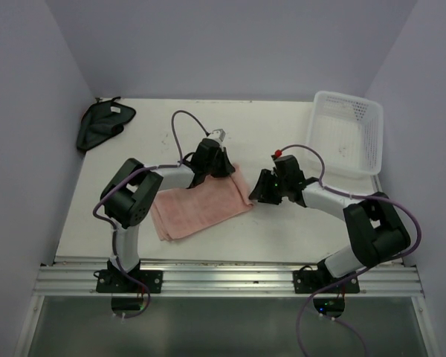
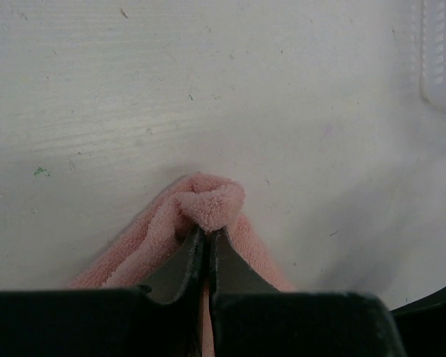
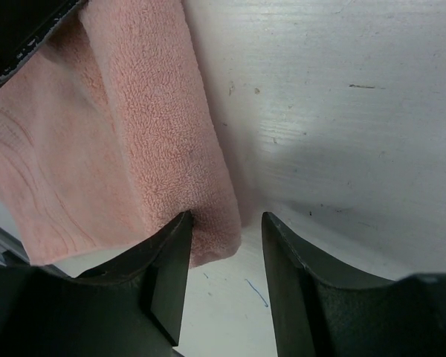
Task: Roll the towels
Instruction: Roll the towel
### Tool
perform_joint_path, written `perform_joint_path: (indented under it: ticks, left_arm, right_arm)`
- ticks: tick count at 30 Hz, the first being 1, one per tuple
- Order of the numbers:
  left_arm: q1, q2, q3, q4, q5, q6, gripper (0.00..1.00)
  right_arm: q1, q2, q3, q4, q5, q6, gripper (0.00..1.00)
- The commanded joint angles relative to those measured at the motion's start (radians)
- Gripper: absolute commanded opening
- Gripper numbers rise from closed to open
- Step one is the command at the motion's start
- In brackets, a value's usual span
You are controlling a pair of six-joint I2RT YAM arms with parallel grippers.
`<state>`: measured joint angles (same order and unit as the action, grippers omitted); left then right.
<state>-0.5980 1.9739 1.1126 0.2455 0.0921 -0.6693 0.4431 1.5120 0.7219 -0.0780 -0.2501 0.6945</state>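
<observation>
Table, white, scuffed. 2 cloths on it, well apart.

Salmon-pink towel: lies flat in the middle of the table, between the 2 arms, tilted so its long side runs from near-left to far-right. Not rolled. Its far corner is bunched up into a small raised fold.

Left gripper: at that far corner of the towel. The wrist view shows the jaws pressed together, with a hump of pink terry pinched between the tips of the gripper and a sliver of pink showing down the slot between them.

Right gripper: low, at the towel's right edge. The wrist view shows the jaws of the gripper spread, with bare table showing in the gap. The towel's corner reaches just under the left-hand finger and partly into the gap; nothing is clamped.

Dark cloth: crumpled in the far-left corner of the table, small white tag on top, untouched by either arm.

Basket: white, perforated, at the far-right corner, clear of the towel. Its edge shows in the left wrist view.
</observation>
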Motion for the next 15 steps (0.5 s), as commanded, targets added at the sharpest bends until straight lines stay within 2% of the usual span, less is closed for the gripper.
perform_joint_path:
  ticks: [1,11,15]
  left_arm:
    - [-0.002,-0.043,-0.022,0.002,-0.034,0.017,0.0]
    - [-0.003,-0.059,-0.042,0.0,-0.041,0.017,0.0]
    - [-0.003,-0.063,-0.048,0.0,-0.046,0.02,0.0]
  right_arm:
    - [-0.001,-0.022,-0.015,0.056,-0.021,0.048,0.47]
    - [-0.001,-0.062,0.024,0.0,0.049,0.05,0.49]
    - [-0.001,-0.052,0.04,-0.002,0.031,0.042,0.5]
